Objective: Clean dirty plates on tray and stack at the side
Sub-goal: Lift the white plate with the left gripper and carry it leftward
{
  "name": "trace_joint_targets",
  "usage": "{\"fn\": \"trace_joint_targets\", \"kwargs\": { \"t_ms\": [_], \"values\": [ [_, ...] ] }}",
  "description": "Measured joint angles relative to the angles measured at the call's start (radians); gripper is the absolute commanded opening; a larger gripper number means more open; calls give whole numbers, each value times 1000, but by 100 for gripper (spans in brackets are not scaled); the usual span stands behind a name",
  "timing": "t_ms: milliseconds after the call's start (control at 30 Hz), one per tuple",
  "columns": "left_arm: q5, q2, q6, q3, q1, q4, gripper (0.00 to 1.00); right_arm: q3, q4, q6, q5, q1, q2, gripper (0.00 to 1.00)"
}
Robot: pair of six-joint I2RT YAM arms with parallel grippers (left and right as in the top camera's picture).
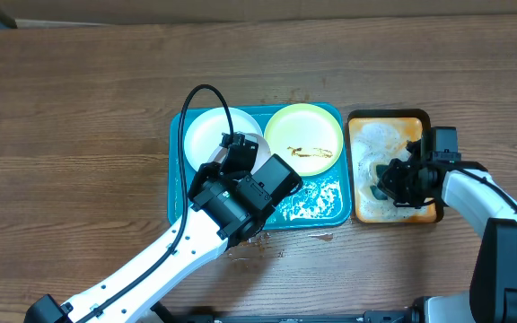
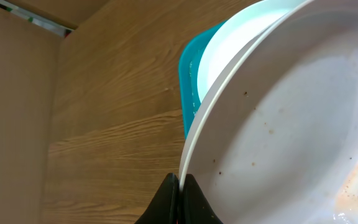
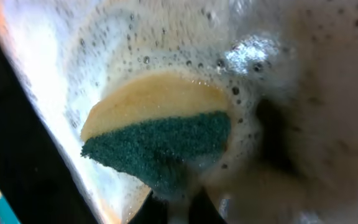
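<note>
The teal tray (image 1: 176,179) lies mid-table, wet and soapy at its front right. A white plate (image 1: 206,135) sits at its back left and a pale yellow-green plate (image 1: 303,139) with a brown smear at its back right. My left gripper (image 1: 240,148) is shut on the rim of a second white plate (image 2: 291,124). That plate is speckled brown, tilted up over the first white plate (image 2: 229,50), and mostly hidden under my arm from overhead. My right gripper (image 1: 389,179) is in the orange tray, shut on a green-and-yellow sponge (image 3: 160,137) in foam.
The narrow orange tray (image 1: 393,218) with soapy water stands just right of the teal tray. In the left wrist view the teal tray's corner (image 2: 188,68) meets bare wooden table. Small droplets lie in front of the teal tray (image 1: 267,251).
</note>
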Motion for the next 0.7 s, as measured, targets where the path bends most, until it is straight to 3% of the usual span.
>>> {"fn": "trace_joint_targets", "kwargs": {
  "t_ms": [333, 600, 700],
  "values": [
    [-2, 0, -39, 1, 6, 5, 4, 184, -254, -148, 16, 0, -61, 4],
    [240, 0, -78, 10, 161, 41, 4, 243, -290, -196, 18, -1, -196, 4],
    [262, 0, -75, 21, 195, 34, 4, 243, -292, -206, 24, -1, -199, 4]
  ]
}}
